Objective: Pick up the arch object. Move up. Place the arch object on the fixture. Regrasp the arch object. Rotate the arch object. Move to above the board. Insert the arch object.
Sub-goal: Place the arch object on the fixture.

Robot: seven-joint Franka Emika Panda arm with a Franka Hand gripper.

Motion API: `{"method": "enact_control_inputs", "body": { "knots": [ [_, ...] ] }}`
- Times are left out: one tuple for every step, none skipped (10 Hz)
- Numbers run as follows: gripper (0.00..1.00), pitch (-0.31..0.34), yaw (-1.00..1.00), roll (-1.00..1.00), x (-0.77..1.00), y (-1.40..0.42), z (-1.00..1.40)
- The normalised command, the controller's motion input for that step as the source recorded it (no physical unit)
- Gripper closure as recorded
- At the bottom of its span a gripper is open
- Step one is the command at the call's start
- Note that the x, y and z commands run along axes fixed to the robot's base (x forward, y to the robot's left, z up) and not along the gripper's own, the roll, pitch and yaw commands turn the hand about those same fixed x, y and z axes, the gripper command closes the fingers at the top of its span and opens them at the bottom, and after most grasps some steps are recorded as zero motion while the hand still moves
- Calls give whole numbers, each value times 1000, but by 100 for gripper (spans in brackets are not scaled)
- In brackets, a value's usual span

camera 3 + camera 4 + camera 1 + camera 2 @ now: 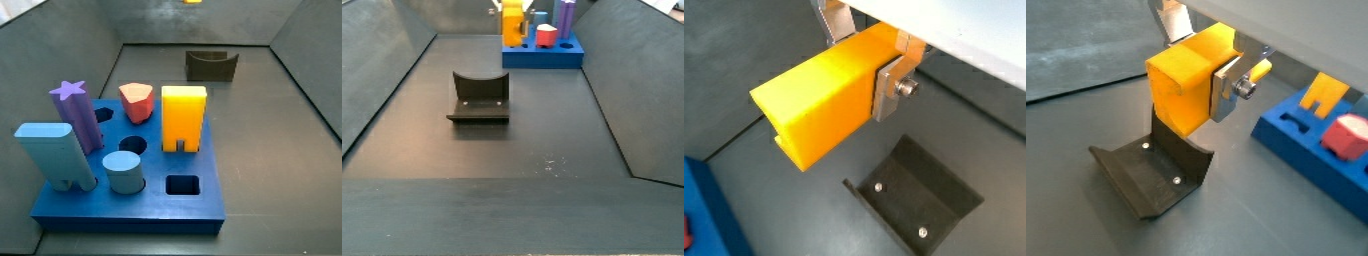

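Observation:
In both wrist views my gripper (865,65) (1203,60) is shut on the arch object (818,105) (1180,85), an orange-yellow slab with a notch in its free end. The silver fingers (889,90) press on its two broad faces. The slab hangs in the air above the fixture (918,200) (1153,175), a dark block with a scooped top, and does not touch it. The blue board (1313,150) (134,190) lies to one side. In a side view only an orange sliver of the arch object (194,2) shows at the top edge.
On the board stand a wider yellow notched block (183,118), a red peg (136,102), a purple star peg (74,115), a light blue bar (56,155) and a cylinder (124,172). Dark sloped walls enclose the floor (516,160). The fixture (480,97) sits mid-floor.

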Motion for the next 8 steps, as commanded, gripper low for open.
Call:
{"method": "enact_control_inputs", "body": {
  "knots": [
    [100,187,-127,-939,945,126,-54],
    [100,166,-130,-836,898,107,-41],
    [100,114,-127,-578,788,74,-30],
    [100,97,-125,-476,743,66,-23],
    [100,76,-112,-274,651,53,-18],
    [100,60,-97,-186,546,34,-10],
    [100,46,-84,-173,466,39,-13],
    [100,48,-76,-174,413,36,-16]
  ]
}}
